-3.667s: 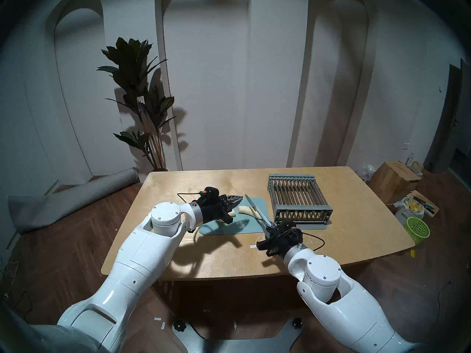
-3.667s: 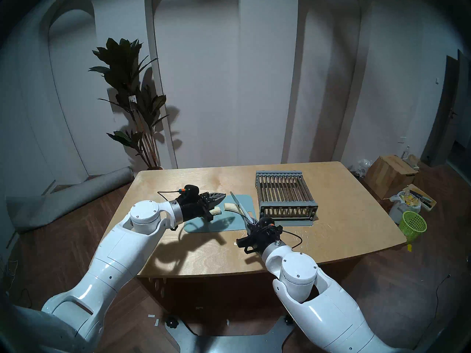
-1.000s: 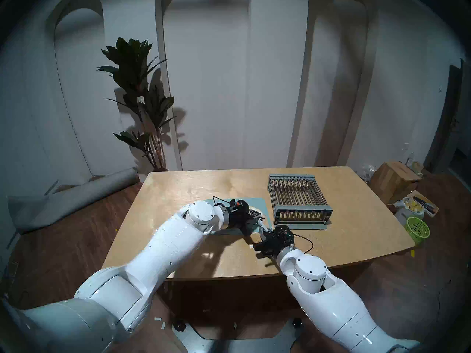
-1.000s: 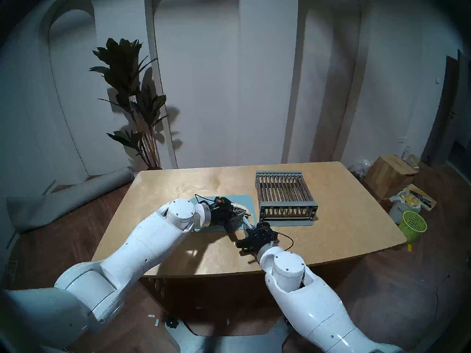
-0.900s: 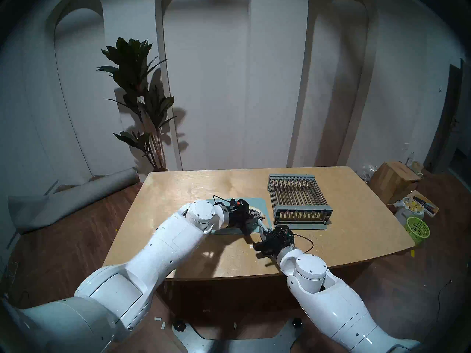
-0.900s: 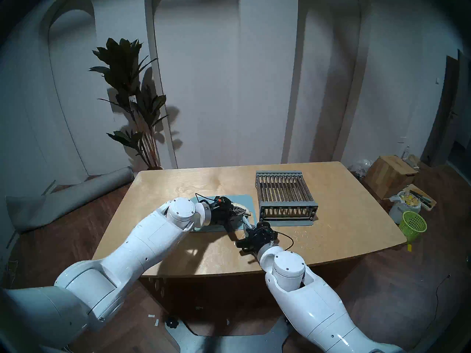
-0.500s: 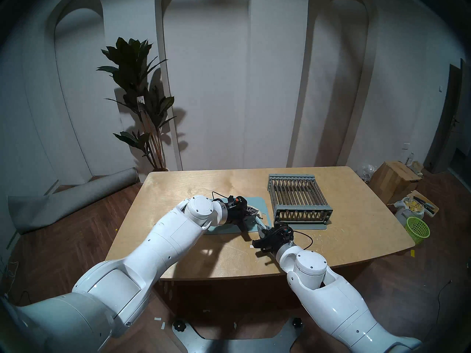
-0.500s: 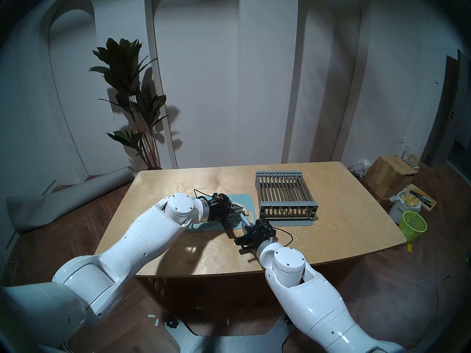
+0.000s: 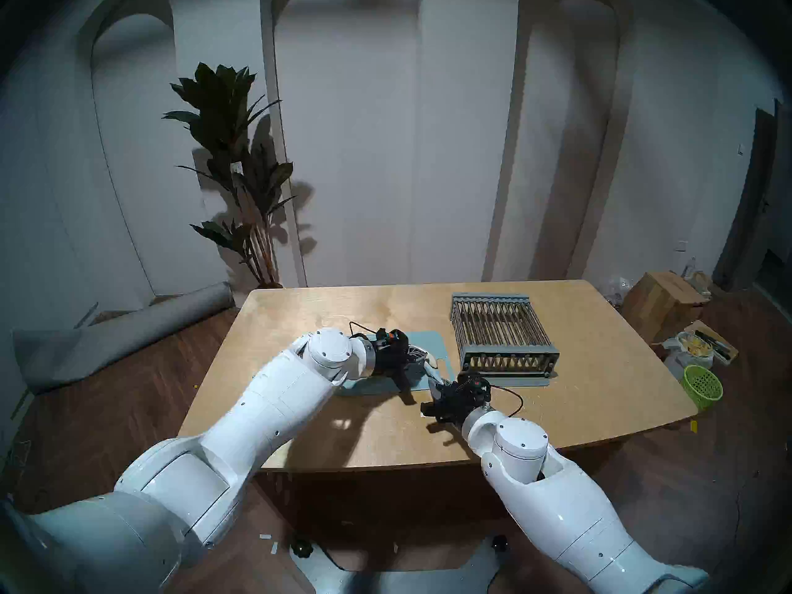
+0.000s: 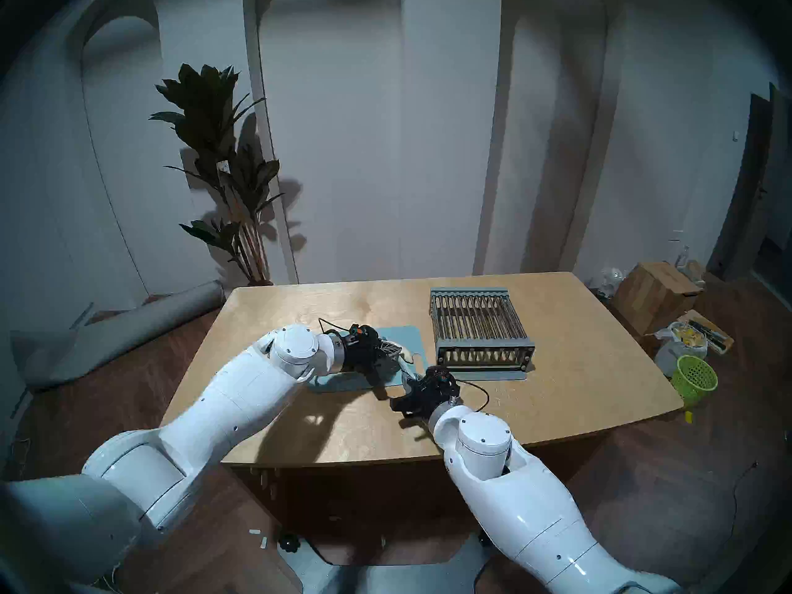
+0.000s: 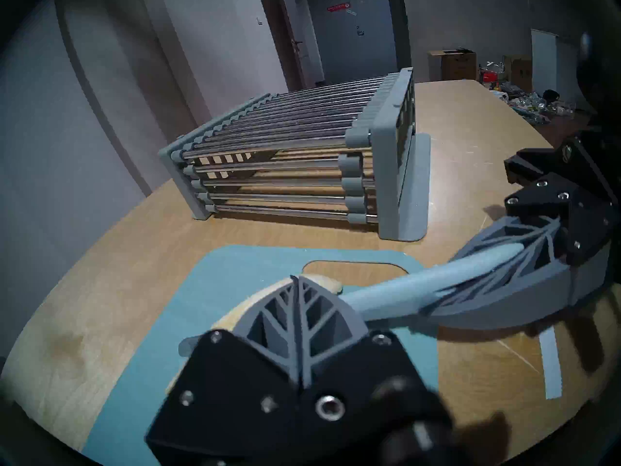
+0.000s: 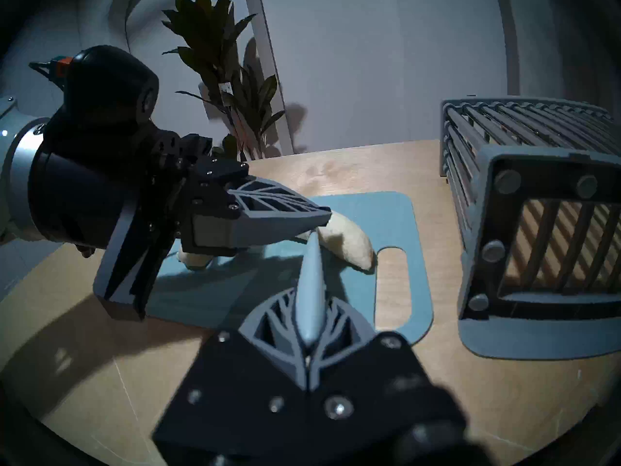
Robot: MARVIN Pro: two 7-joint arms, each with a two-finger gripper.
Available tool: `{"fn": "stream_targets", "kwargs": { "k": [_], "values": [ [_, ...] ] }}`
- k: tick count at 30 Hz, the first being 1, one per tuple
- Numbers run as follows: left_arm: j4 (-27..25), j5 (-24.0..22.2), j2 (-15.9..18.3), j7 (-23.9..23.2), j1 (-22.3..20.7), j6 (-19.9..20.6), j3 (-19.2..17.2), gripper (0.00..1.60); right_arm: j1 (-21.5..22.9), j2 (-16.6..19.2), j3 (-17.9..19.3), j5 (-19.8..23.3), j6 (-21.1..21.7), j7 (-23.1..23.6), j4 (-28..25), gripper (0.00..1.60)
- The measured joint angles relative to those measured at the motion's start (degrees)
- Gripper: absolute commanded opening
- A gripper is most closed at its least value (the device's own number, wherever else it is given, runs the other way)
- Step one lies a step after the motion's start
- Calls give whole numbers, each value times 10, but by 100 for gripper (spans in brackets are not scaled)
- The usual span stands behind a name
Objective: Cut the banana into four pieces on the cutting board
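The pale blue-grey cutting board (image 9: 435, 342) lies mid-table. On it the peeled banana (image 12: 347, 246) shows as a curved piece ending by the handle slot, with another stub (image 12: 195, 262) under my left wrist. My left gripper (image 12: 324, 216) is shut, its fingers (image 11: 295, 304) pressing on the knife blade over the banana (image 11: 235, 312). My right gripper (image 12: 311, 292) is shut on the knife's pale blue handle (image 11: 403, 283), at the board's near right corner (image 9: 437, 385). The blade runs under the left fingers and is mostly hidden.
A grey slatted wire rack (image 9: 501, 336) stands right of the board, a short gap away (image 12: 537, 220). A strip of tape (image 11: 551, 364) lies on the wooden table (image 9: 343, 306) near the right gripper. Plant, rolled mat, boxes and a green basket (image 9: 703, 385) are on the floor.
The left gripper, earlier at the board's left end, now lies over the banana by the slot. In the last second both grippers and the knife shifted slightly left.
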Motion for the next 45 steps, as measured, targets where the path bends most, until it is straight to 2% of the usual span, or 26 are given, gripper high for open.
{"fn": "stream_targets", "kwargs": {
  "k": [10,21,26,31,37,45],
  "values": [
    [4,-5,24,-3,25,9,-6,0,9,-8,2,16,6,8,-17,0],
    [-30,-33,40,3,55,15,-30,0,17,-19,13,49,28,17,-31,0],
    [-44,-64,42,11,62,16,-60,0,17,-19,19,53,30,16,-38,0],
    [-63,-117,36,17,62,16,-103,0,15,-17,28,55,28,15,-48,0],
    [-88,-182,30,27,81,30,-153,0,1,-5,47,55,19,2,-79,0],
    [-142,-237,26,26,102,24,-200,0,-13,10,63,44,10,-11,-117,0]
  ]
}}
